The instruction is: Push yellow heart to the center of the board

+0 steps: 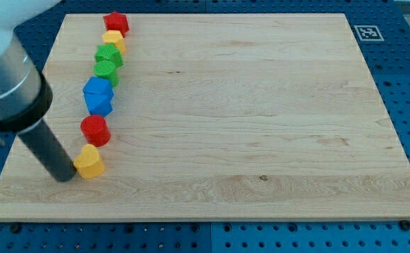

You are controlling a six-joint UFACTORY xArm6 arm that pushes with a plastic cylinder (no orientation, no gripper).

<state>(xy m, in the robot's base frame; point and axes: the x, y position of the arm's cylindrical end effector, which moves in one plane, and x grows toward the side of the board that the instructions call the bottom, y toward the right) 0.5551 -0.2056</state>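
The yellow heart lies near the board's lower left, at the bottom end of a column of blocks. My tip rests on the board just to the heart's left, touching or nearly touching it. Above the heart stand a red cylinder, two blue blocks pressed together, a green cylinder, a green star-like block, a yellow block and a red star-like block.
The wooden board lies on a blue pegboard table. A fiducial marker sits off the board's upper right corner. The arm's grey body covers the view's upper left.
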